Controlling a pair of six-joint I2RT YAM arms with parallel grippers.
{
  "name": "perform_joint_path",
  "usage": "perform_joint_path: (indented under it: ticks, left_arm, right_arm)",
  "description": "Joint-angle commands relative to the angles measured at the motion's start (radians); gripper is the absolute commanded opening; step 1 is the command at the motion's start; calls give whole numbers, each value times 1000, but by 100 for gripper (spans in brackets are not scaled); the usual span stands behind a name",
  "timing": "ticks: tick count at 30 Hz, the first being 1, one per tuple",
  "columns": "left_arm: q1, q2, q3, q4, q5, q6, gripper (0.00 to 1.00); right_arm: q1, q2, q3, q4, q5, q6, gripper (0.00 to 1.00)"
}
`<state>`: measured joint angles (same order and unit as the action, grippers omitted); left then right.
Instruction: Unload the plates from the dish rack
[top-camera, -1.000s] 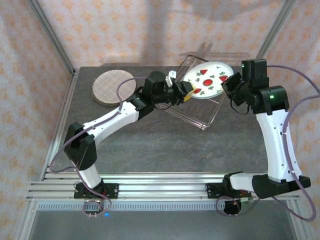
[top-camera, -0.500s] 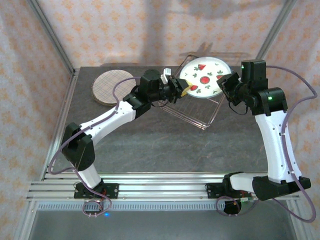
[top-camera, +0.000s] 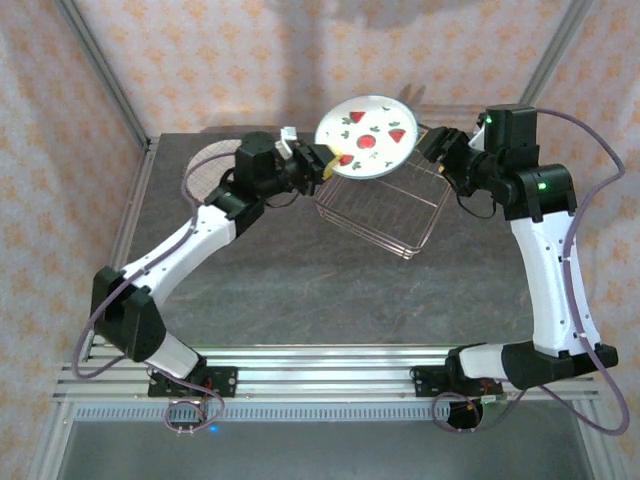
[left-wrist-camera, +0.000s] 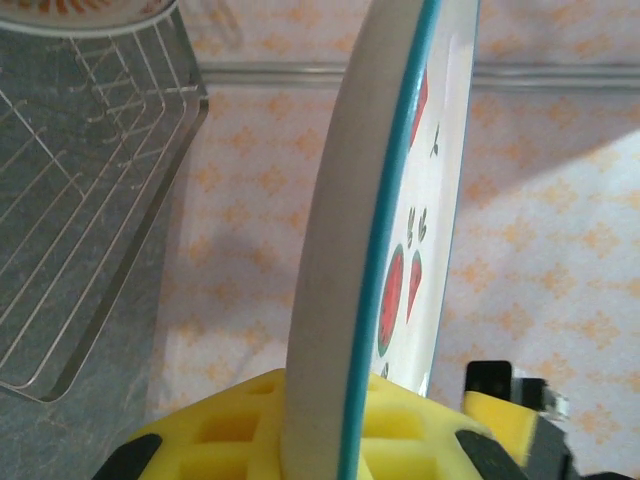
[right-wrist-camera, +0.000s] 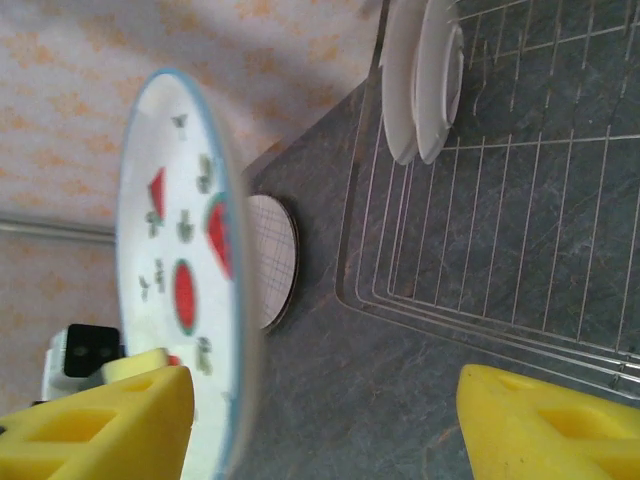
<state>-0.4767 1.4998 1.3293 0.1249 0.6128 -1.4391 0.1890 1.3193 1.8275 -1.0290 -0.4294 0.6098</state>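
Your left gripper (top-camera: 322, 163) is pinching the white plate with red shapes (top-camera: 366, 134) by its rim, at the plate's 8 o'clock edge in the top view. From the left wrist you see its yellow pads (left-wrist-camera: 225, 435) pressed against both faces of the plate, which stands edge-on between them with a teal line along its rim. The plate is held in the air, tilted so its patterned face looks up at the top camera, over the 11 o'clock corner of the dish rack (top-camera: 385, 210). In the left wrist view it is apart from the wires.

Your right gripper (top-camera: 436, 150) is at the plate's 3 o'clock side, just beside the rim, with its jaws spread wide. From the right wrist its yellow fingers (right-wrist-camera: 100, 425) stand well apart at the bottom of the frame, and the plate's rim is close to the one at 7 o'clock. You cannot tell whether rim and finger touch.

The dish rack sits on the grey table (top-camera: 300, 290), towards 1 o'clock from the table's centre and turned diagonally. A few pale plates (right-wrist-camera: 415, 80) stand on edge at one end of the rack. The plaid plate (top-camera: 203, 172) lies flat on the table at 10 o'clock, well apart from the rack and partly behind your left arm
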Motion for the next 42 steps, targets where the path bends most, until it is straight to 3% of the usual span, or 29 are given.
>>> perform_joint_path:
  ticks: [1, 9, 18, 23, 32, 42]
  left_arm:
    - [40, -128, -24, 67, 4, 29, 0]
    - [188, -310, -136, -88, 14, 83, 0]
    - [303, -506, -294, -250, -10, 150, 0]
    - [313, -617, -429, -290, -50, 185, 0]
    - [313, -771, -645, -341, -97, 246, 0]
    - [304, -846, -849, -260, -112, 241, 0]
  right_arm:
    - [9, -2, 31, 27, -74, -106, 70]
    - [147, -15, 24, 136, -73, -305, 71]
    - [278, -186, -289, 516, -44, -519, 71]
    - [329, -252, -440, 653, -54, -641, 73]
    - [373, -289, -553, 659, -39, -763, 75]
    - [378, -288, -579, 663, -38, -762, 76]
